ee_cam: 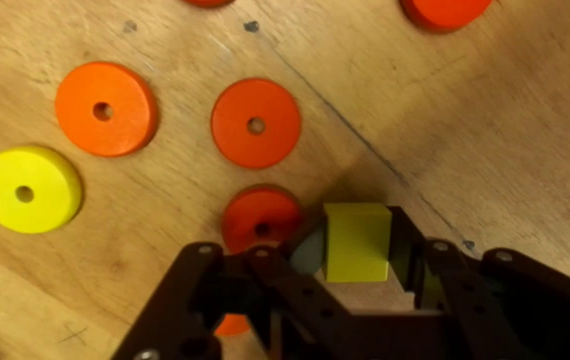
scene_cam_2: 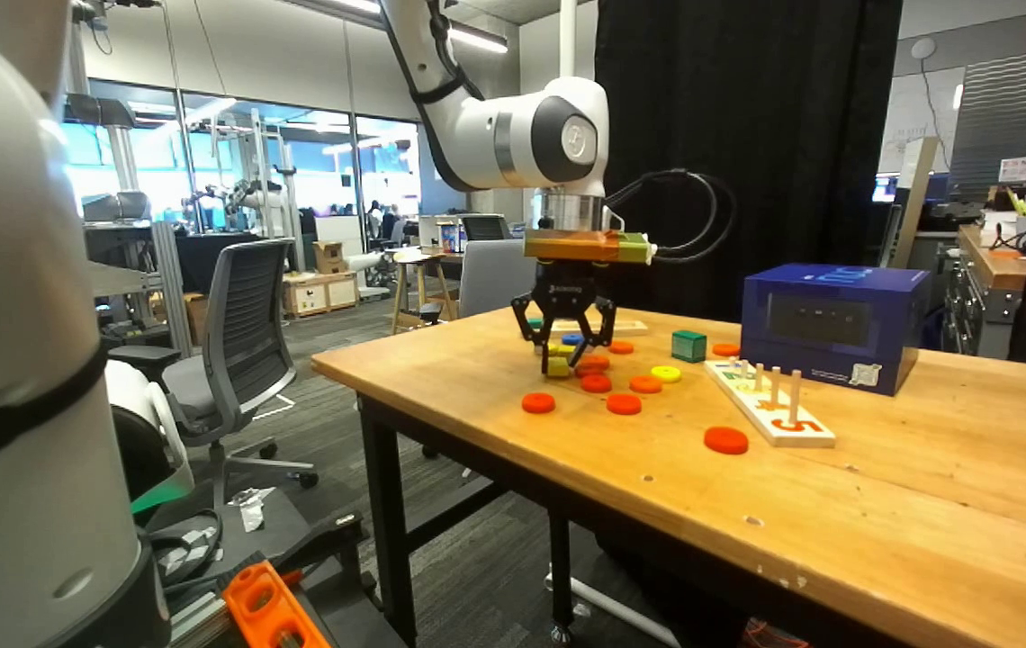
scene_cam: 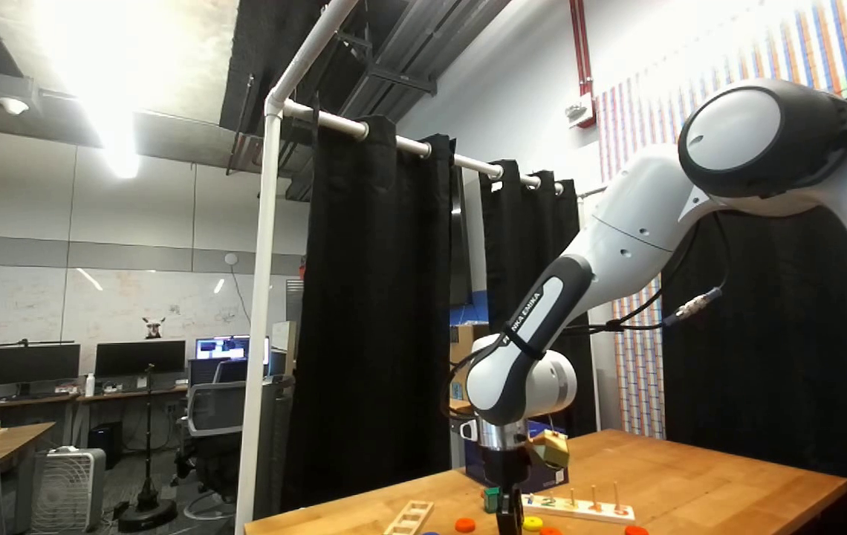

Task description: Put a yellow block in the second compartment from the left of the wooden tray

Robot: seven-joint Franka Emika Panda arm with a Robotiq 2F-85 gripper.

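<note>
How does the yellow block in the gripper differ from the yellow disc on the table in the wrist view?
Shape: the yellow block is box-like with flat faces; the yellow disc is round with a hole in its middle.
Placement: the yellow block is held in the gripper; the yellow disc lies flat on the table.
Shade: the yellow block looks duller, the yellow disc brighter.
Both are yellow.

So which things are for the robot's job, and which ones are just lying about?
For the job:
gripper
yellow block between its jaws
wooden tray

Just lying about:
orange rings
yellow ring
green block
blue box
board with pegs
</note>
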